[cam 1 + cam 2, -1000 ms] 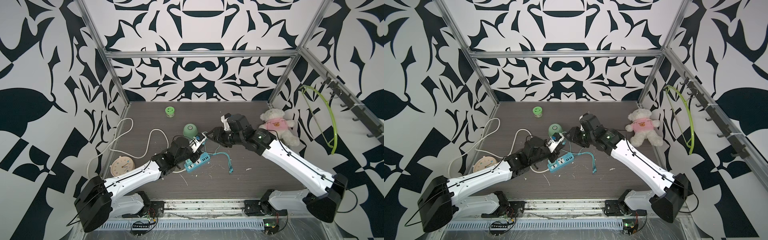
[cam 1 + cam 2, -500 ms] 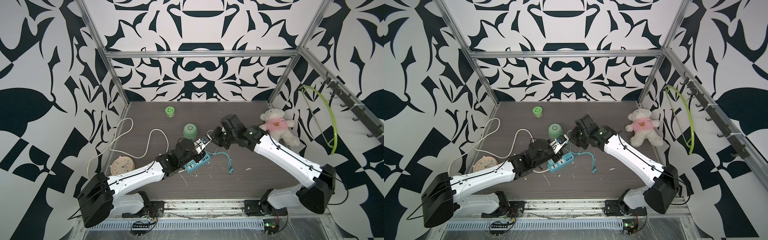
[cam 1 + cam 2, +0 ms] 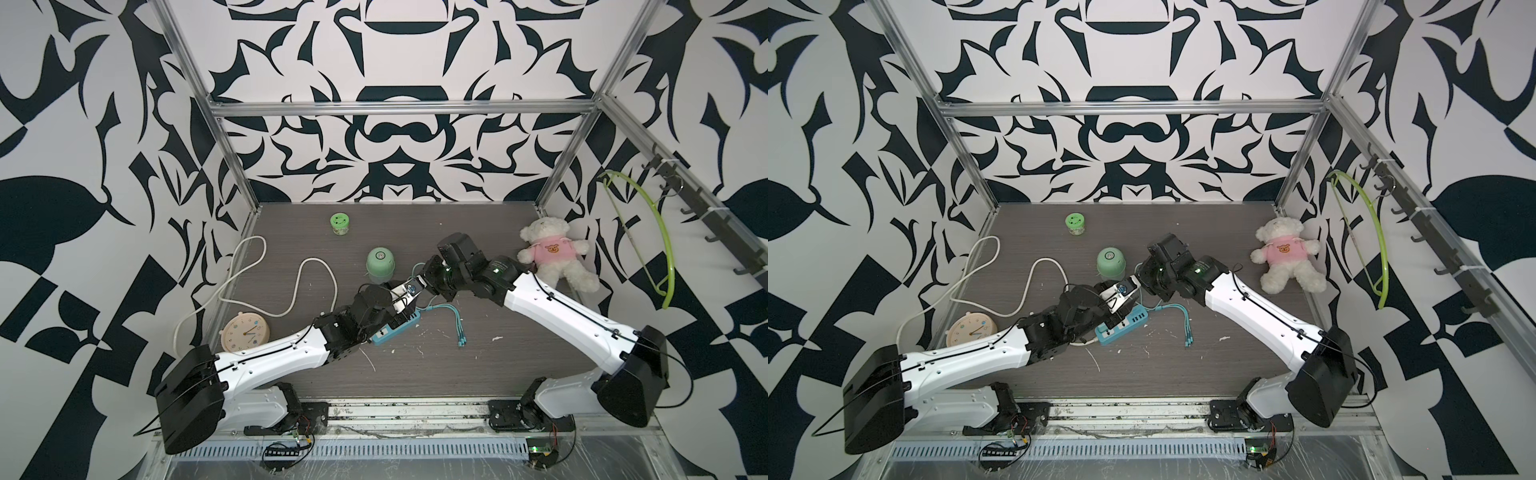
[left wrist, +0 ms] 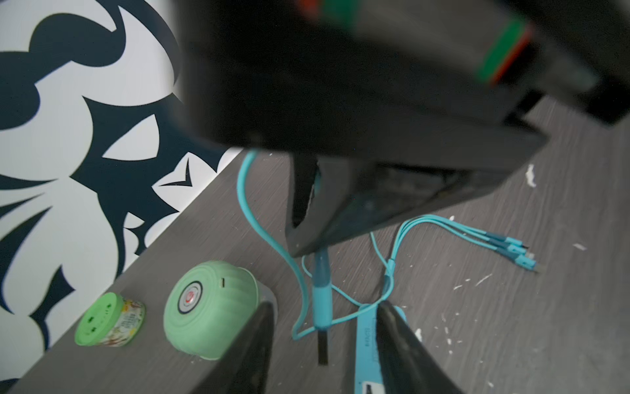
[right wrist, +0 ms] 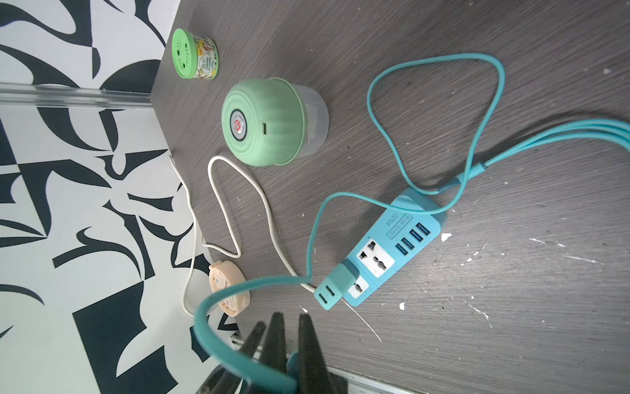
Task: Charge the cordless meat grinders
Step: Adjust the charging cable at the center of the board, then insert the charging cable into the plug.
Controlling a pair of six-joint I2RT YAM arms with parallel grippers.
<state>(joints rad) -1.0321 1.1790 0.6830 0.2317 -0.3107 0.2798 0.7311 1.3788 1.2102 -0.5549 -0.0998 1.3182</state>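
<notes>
The cordless meat grinder [image 3: 380, 264] [image 3: 1111, 262] [image 4: 208, 314] [image 5: 266, 122] stands upright on the table behind both grippers, pale mint green with a round button on top. Nothing is plugged into it. My right gripper [image 5: 291, 341] [image 3: 422, 284] is shut on the plug end of a teal charging cable [image 4: 320, 290] [image 5: 238, 361], which hangs down from its fingers. My left gripper [image 4: 324, 341] [image 3: 395, 311] is open just below, one finger on each side of the plug, not touching it. The teal power strip [image 5: 392, 245] [image 3: 1121, 326] lies under the left gripper.
The cable's split ends [image 3: 460, 332] [image 4: 504, 249] lie right of the strip. A small green-lidded jar [image 3: 339, 223] stands at the back. A clock [image 3: 244, 332] and a white cord [image 3: 291, 291] are at the left, a teddy bear [image 3: 552, 257] at the right.
My left gripper has opened and let go of the cable plug. My right gripper came in beside it and shut on the plug.
</notes>
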